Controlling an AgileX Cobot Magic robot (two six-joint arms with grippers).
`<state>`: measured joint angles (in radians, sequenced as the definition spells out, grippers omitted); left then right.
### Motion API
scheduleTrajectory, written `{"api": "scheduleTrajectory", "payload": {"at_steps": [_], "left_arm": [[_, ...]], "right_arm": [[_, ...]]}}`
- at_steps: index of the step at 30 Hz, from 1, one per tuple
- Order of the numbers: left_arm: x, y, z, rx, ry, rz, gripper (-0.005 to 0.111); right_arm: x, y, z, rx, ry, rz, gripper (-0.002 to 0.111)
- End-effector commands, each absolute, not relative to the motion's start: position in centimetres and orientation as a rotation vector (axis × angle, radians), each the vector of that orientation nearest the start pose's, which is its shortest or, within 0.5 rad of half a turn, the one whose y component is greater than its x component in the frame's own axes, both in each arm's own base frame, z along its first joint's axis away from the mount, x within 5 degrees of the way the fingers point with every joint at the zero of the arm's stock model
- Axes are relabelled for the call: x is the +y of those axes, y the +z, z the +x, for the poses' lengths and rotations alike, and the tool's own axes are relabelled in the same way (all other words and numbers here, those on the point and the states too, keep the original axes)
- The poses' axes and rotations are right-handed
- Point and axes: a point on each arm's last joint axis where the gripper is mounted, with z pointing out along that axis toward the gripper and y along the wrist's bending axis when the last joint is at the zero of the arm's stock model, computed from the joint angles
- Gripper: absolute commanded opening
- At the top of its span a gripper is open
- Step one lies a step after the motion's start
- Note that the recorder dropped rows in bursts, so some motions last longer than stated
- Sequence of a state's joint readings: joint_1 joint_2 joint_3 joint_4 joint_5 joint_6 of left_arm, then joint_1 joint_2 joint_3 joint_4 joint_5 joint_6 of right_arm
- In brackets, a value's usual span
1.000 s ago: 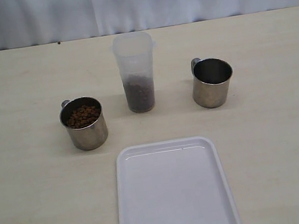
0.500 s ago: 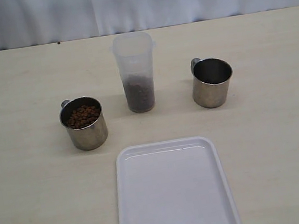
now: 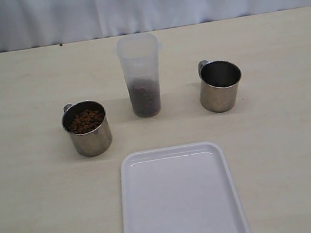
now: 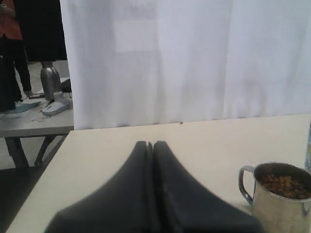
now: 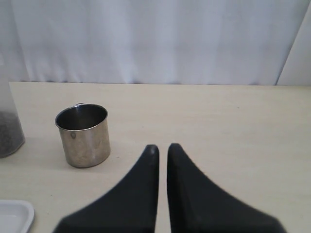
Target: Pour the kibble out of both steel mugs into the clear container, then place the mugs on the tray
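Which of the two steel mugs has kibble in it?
The steel mug left of the clear container in the exterior view: brown kibble fills it nearly to the rim. The other mug, on the right, shows only bare steel inside.

Exterior view: nothing is visibly changing against the earlier pictures.
Left mug (image 3: 88, 136), right mug (image 3: 221, 93), clear container (image 3: 140, 65), tray (image 3: 181, 208): none is shifting on the bench (image 3: 32, 203).
Kibble (image 3: 86, 120): its level is not changing.

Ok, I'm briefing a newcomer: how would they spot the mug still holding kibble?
Find the white tray; just behind it stands the tall clear container. A steel mug sits either side of it. Yours is the left mug, filled with brown kibble; the right mug looks empty.
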<state>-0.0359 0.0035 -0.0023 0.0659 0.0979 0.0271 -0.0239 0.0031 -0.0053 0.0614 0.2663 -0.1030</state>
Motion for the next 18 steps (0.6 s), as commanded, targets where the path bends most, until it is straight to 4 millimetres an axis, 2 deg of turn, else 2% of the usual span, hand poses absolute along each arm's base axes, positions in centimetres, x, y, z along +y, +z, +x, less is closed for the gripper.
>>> {"api": "scheduleTrajectory", "payload": {"at_steps": [1,3,6,10,13,15,17,18], "left_arm": [[-0.3,22.5,5.4,1.356,-0.065,0.008,0.0],[-0.3,22.0,5.5,1.41,-0.001,0.07,0.0],[-0.4,21.7,6.3,1.473,-0.046,0.036,0.0],[-0.6,20.5,9.2,1.651,-0.106,-0.002,0.0],[-1.2,19.1,11.6,1.755,-0.115,0.079,0.0],[-2.2,17.1,12.6,1.902,-0.183,0.2,0.0],[-4.3,15.2,13.1,1.948,-0.323,0.521,0.0],[-4.9,14.7,13.2,1.938,-0.366,0.606,0.0]], "right_arm": [[0.1,18.9,5.5,1.749,-0.022,-0.022,0.005],[0.1,18.9,5.5,1.749,-0.022,-0.022,0.005],[0.1,18.9,5.5,1.749,-0.022,-0.022,0.005],[0.1,18.9,5.5,1.749,-0.022,-0.022,0.005],[0.1,18.9,5.5,1.749,-0.022,-0.022,0.005],[0.1,18.9,5.5,1.749,-0.022,-0.022,0.005],[0.1,18.9,5.5,1.749,-0.022,-0.022,0.005],[0.1,18.9,5.5,1.749,-0.022,-0.022,0.005]]}}
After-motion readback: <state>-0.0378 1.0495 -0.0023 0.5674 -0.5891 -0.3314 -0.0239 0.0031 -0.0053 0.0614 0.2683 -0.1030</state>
